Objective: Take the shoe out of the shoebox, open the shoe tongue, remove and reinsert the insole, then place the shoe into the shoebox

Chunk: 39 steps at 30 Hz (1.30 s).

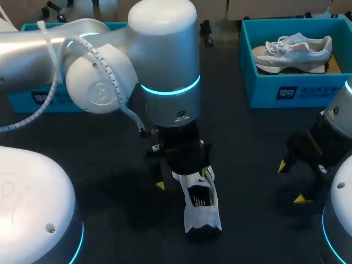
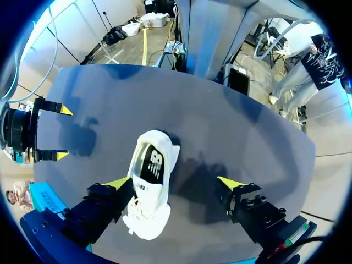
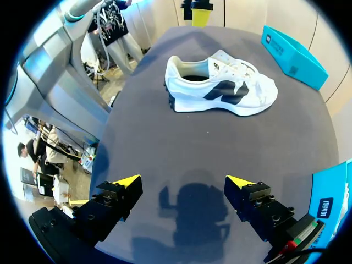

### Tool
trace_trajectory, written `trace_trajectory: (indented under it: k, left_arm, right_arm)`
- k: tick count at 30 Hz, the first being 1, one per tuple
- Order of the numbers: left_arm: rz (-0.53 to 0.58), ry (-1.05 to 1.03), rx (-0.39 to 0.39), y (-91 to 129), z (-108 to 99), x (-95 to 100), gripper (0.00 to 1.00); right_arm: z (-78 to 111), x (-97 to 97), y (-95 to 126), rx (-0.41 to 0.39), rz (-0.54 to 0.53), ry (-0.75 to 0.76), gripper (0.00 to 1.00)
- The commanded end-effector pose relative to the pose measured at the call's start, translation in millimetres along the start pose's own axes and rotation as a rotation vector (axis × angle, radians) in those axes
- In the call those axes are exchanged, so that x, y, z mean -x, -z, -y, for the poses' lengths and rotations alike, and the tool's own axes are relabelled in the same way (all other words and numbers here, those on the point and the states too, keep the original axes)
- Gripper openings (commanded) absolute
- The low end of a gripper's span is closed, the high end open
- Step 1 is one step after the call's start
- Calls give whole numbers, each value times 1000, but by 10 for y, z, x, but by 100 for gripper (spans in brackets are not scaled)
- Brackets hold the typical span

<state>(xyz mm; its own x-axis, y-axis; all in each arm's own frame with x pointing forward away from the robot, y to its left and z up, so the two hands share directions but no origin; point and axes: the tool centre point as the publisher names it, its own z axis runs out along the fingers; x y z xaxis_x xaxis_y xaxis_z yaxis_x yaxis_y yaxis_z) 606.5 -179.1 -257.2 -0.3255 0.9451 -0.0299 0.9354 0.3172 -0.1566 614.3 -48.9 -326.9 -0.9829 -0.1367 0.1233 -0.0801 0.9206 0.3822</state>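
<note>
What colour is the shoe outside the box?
The shoe is white with a black logo, clearest in right wrist view.

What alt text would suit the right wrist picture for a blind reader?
A white sneaker with a dark side logo rests on the dark grey table, ahead of the right gripper, whose yellow-tipped fingers stand open. A teal cardboard box lies beyond.

shoe [image 1: 201,206] on table [image 1: 242,143], 6 o'clock from table centre in head view. left gripper [image 1: 183,179] over it, shoe between its fingers, nearer one. right gripper [image 1: 291,182] at 4 o'clock, apart from shoe. right shoebox [image 1: 297,91] at 1 o'clock, second shoe [image 1: 294,49] in it. left shoebox [image 1: 25,100] at 10 o'clock, behind left arm.
</note>
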Motion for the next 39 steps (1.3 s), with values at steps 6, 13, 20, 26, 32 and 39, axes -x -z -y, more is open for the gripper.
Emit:
trace_trajectory:
  k: [6, 13, 20, 26, 32, 39]
  left_arm:
    - [-2, 148, 35, -44, 117, -44, 100]
    - [42, 371, 73, -64, 232, -128, 100]
    - [71, 588, 84, -110, 338, -177, 100]
    - [93, 638, 98, -145, 485, -206, 100]
    - [93, 638, 98, -145, 485, -206, 100]
    - [93, 638, 98, -145, 485, -206, 100]
  right_arm:
    - [2, -10, -9, -1, 2, 1, 100]
    - [2, -10, -9, -1, 2, 1, 100]
    - [2, -10, -9, -1, 2, 1, 100]
    - [2, -10, -9, -1, 2, 1, 100]
    - [2, -10, -9, -1, 2, 1, 100]
    - [2, -10, -9, -1, 2, 1, 100]
